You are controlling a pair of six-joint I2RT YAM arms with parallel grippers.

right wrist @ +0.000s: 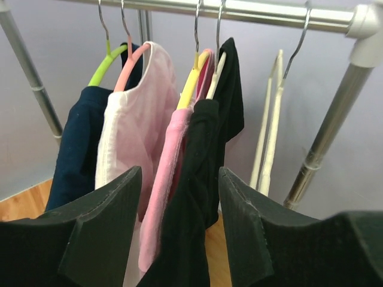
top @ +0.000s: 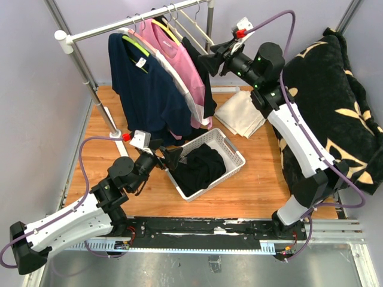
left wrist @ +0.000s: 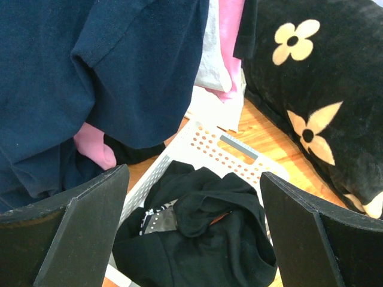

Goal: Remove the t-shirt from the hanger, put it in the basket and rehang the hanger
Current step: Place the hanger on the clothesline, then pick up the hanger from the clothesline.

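Note:
A black t-shirt (top: 206,89) hangs on a cream hanger (right wrist: 216,72) at the right end of the row on the rail (top: 137,21). It also shows in the right wrist view (right wrist: 206,155). My right gripper (top: 206,60) is up at the rack, open, its fingers still short of the black shirt's shoulder edge (right wrist: 179,239). My left gripper (top: 173,156) is open and empty, low over the near-left rim of the white basket (top: 230,143), looking onto the black clothes (left wrist: 203,239) in it.
Left of the black shirt hang a pink shirt (right wrist: 164,179) on a yellow hanger, a white-pink shirt (right wrist: 134,131) and a navy shirt (top: 143,89). Empty cream hangers (right wrist: 269,119) hang to the right. A folded cream cloth (top: 239,113) and a black flowered blanket (top: 332,101) lie right.

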